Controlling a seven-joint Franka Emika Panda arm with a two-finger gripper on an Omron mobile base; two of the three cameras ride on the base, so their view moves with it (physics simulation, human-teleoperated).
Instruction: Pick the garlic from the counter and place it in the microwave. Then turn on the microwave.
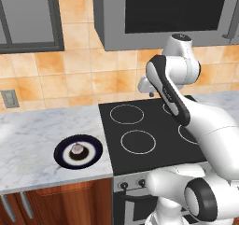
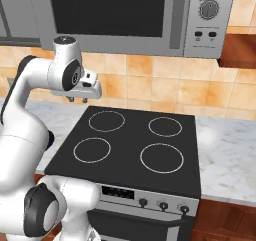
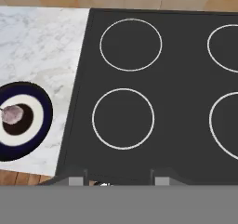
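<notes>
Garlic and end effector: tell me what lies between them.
In the left base view, stovetop and bare counter separate the end effector from the garlic, sitting on its plate.

One garlic (image 1: 77, 149) bulb is present, on one dark-blue plate (image 1: 93, 153) with a white ring. One marble counter (image 1: 32, 140) runs to either side of one black stovetop (image 1: 154, 126), which carries four white burner rings. One grey microwave (image 2: 180, 22) hangs above it, with one round dial (image 2: 209, 8) and two small buttons (image 2: 205, 34) on its panel. Three stove knobs (image 2: 162, 204) line the oven front in the right base view. One wall outlet (image 1: 10, 98). One glass-fronted wall cabinet (image 1: 28, 18). One robot arm, one gripper (image 2: 77, 99).
</notes>
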